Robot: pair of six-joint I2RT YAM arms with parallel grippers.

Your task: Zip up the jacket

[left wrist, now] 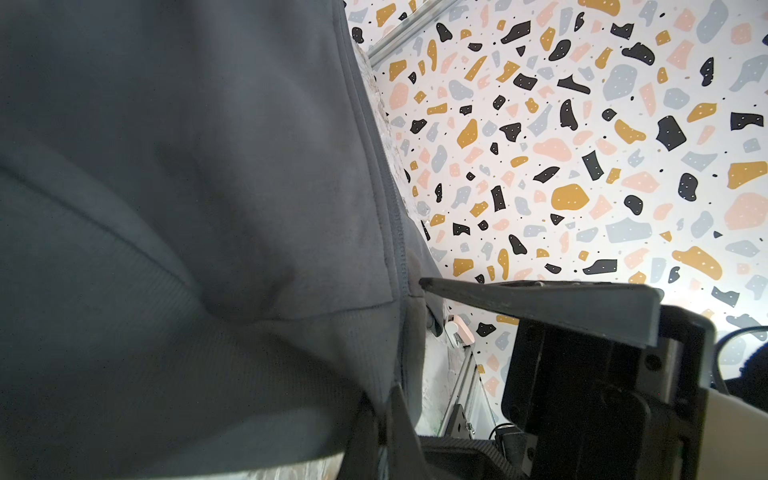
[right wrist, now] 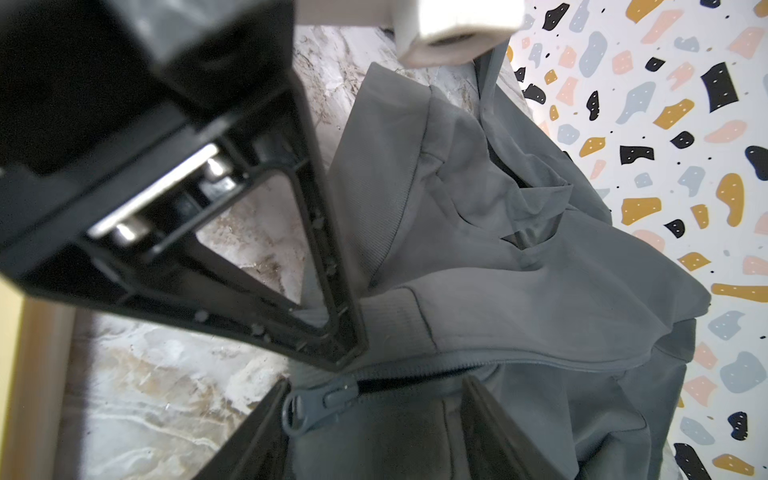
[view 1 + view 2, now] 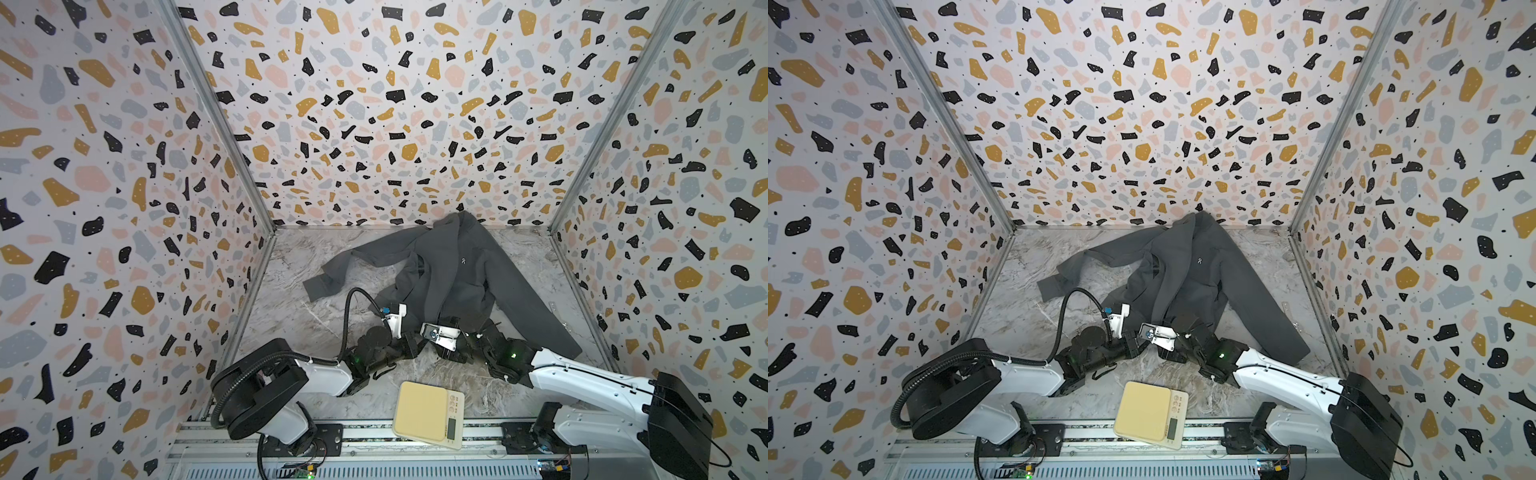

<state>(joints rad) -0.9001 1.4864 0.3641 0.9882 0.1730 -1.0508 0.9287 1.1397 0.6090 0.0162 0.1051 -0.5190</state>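
The dark grey jacket lies spread on the marble table, collar toward the back wall. Its hem lies toward the arms. My left gripper is shut on the ribbed hem beside the zip. In the right wrist view its black finger presses on that hem. My right gripper is open over the jacket's lower front. The grey zip slider with its ring pull lies between the jaws, close to one finger. Past the slider the zip teeth stand apart.
A cream kitchen scale sits at the table's front edge between the arm bases. Terrazzo-patterned walls close in the back and both sides. One sleeve runs to the right, another sleeve to the left.
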